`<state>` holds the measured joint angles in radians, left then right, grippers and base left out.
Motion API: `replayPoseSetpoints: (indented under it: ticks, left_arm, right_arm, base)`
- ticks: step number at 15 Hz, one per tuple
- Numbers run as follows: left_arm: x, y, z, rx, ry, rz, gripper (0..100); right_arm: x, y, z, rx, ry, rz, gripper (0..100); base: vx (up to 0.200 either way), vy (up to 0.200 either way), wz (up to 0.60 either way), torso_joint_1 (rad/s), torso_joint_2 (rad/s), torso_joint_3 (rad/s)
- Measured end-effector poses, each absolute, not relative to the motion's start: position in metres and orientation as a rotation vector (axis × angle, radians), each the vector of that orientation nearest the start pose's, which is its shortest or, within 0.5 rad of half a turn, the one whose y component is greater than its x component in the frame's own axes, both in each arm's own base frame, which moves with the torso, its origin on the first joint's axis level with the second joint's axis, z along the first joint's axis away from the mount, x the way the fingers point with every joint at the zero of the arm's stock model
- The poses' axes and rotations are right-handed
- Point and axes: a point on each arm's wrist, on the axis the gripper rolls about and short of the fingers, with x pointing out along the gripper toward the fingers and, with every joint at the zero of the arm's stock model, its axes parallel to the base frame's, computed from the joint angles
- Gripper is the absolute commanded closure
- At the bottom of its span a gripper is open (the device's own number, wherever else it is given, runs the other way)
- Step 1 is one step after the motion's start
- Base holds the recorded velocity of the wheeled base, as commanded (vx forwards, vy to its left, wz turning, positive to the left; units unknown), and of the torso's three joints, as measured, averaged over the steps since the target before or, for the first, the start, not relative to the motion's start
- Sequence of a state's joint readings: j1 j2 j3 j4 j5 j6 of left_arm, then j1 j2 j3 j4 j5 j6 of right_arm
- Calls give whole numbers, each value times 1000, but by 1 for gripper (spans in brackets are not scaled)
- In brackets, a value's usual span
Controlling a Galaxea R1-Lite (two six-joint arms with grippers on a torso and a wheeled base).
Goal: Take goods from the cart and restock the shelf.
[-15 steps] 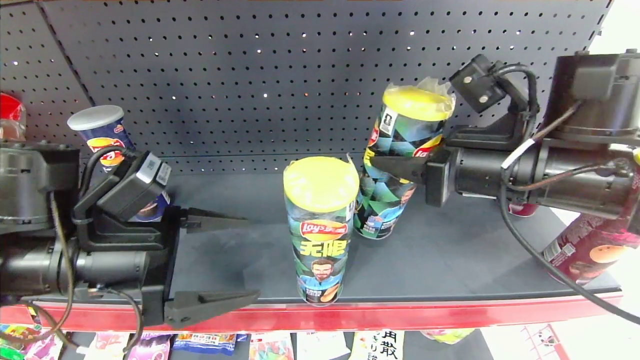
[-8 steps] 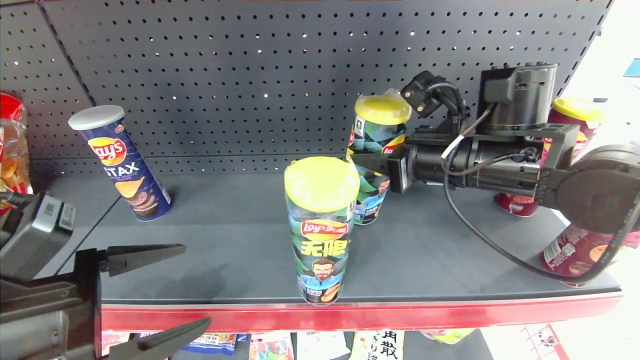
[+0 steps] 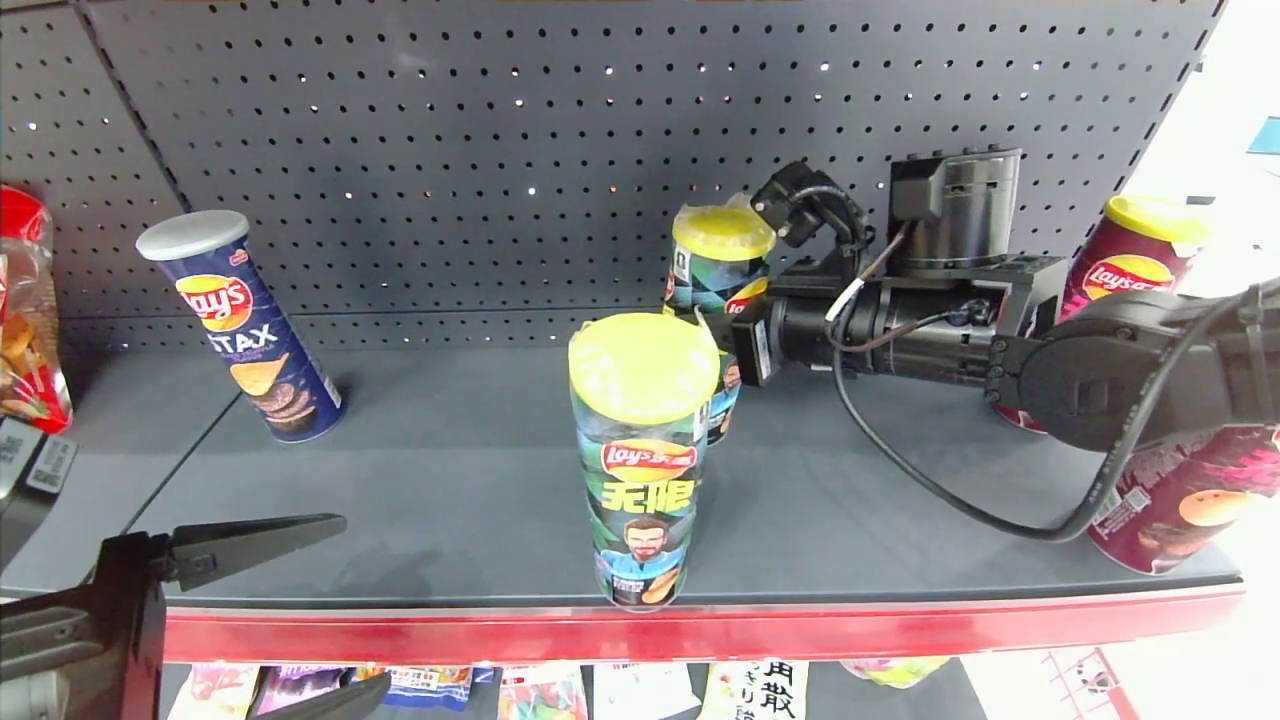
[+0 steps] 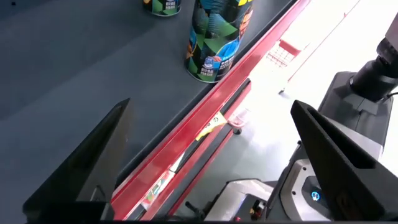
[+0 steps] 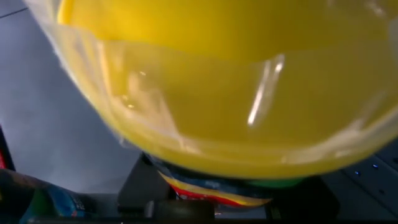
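The chip can (image 3: 716, 262), a tall cylinder printed in green, black and blue angular patches, stands upright near the back of the shelf (image 3: 450, 480), close to the pegboard (image 3: 450, 150). It has a round yellow plastic lid (image 3: 722, 230) with a crinkled clear film around its rim. Seen close in the right wrist view, the lid (image 5: 217, 74) is glossy and slightly see-through. The right gripper (image 3: 735, 330) is closed on the can's middle from the right, and its arm lies level above the shelf. The can's foot is hidden behind a second can (image 3: 645, 470) of the same pattern and lid, which stands upright at the shelf's front, just behind the glossy red edge strip (image 3: 800, 630).

The left gripper (image 3: 365, 600) hangs at the shelf's front left corner. Its two black wedge-shaped fingers (image 4: 93, 168) are spread wide with nothing between them, one over the shelf and one below the red strip.

The shelf is matt dark grey metal, and the pegboard is grey sheet dotted with small holes. A blue can (image 3: 245, 330) with a grey lid leans at the back left. A red snack bag (image 3: 25, 320) sits at the far left. Two maroon cans are on the right: one (image 3: 1140, 255) at the back with a yellow lid, and one (image 3: 1180, 500) tilted at the front corner. Flat packets (image 3: 640, 690) lie on the level below
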<state>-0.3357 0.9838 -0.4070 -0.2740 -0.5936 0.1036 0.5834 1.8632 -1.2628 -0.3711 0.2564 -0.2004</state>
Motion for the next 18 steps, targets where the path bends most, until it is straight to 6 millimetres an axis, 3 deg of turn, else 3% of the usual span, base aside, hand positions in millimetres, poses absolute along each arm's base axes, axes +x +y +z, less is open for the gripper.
replayPoseSetpoints:
  ticks: [18]
  left_arm:
    - [106, -50, 189, 39, 271, -935, 0]
  right_arm:
    - [300, 224, 226, -229, 149, 894, 100]
  base:
    - [0, 0, 0, 0, 0, 0]
